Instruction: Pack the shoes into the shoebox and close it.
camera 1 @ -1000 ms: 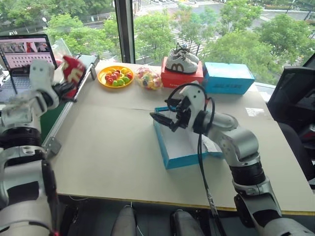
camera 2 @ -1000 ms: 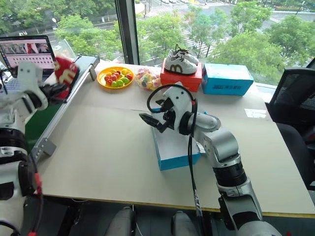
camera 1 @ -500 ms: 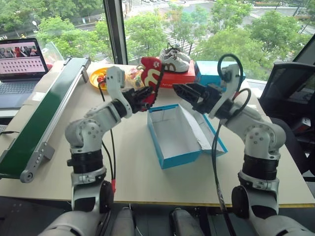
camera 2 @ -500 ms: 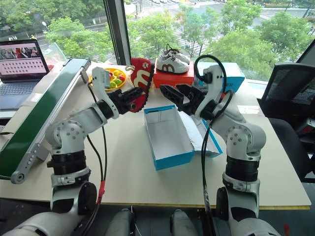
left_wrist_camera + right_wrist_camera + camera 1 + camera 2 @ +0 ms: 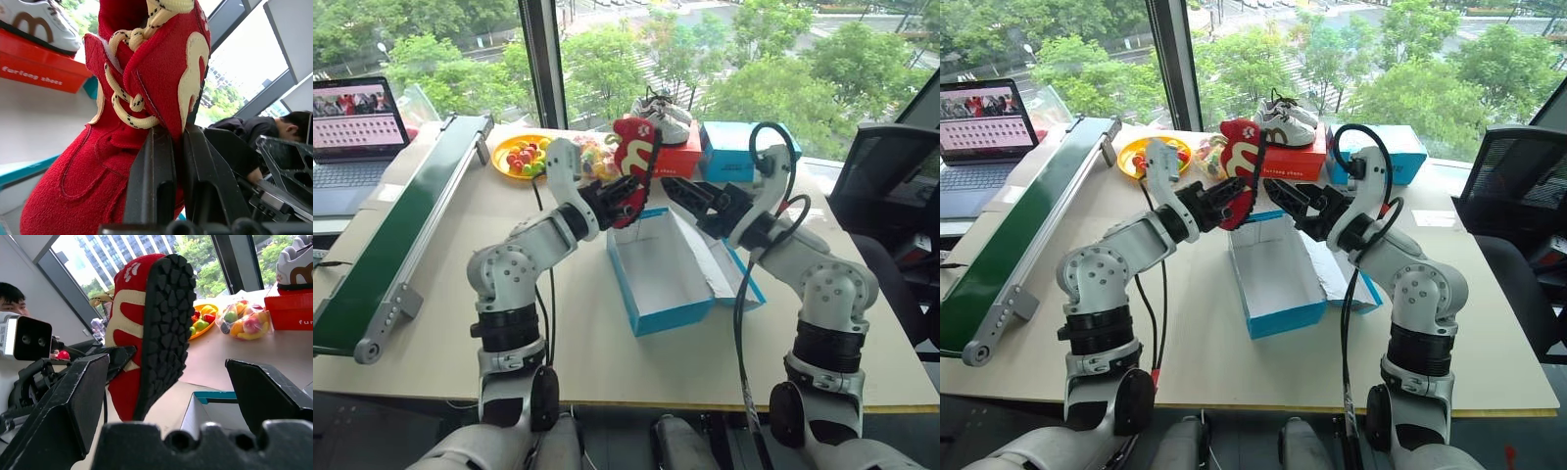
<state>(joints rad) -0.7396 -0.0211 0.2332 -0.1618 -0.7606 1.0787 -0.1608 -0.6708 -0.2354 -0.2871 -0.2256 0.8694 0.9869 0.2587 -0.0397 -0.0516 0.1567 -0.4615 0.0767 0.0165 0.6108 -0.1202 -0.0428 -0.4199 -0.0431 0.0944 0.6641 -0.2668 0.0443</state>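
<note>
One red shoe (image 5: 636, 157) with a white mark hangs toe-down in the air above the far end of the open blue shoebox (image 5: 674, 315). My left gripper (image 5: 619, 196) is shut on it, and in the left wrist view the fingers (image 5: 151, 171) pinch the shoe (image 5: 146, 73) at its opening. Just right of the shoe, my right gripper (image 5: 680, 196) stands open and points at it. In the right wrist view the shoe's black sole (image 5: 166, 328) sits between the spread fingers without touching them. The box's lid (image 5: 736, 279) lies open to the right.
At the table's back stand a red box (image 5: 671, 159) with grey-white sneakers (image 5: 664, 116), another blue box (image 5: 744, 147), a yellow fruit plate (image 5: 521, 157) and a bag of toy fruit. A green conveyor (image 5: 401, 225) and laptop (image 5: 357, 122) are left, a chair (image 5: 891, 186) right.
My left arm swung right with the red shoe, from over the conveyor to above the box's far end. The camera view shifted. The right gripper rolled, stayed open and now faces the shoe.
</note>
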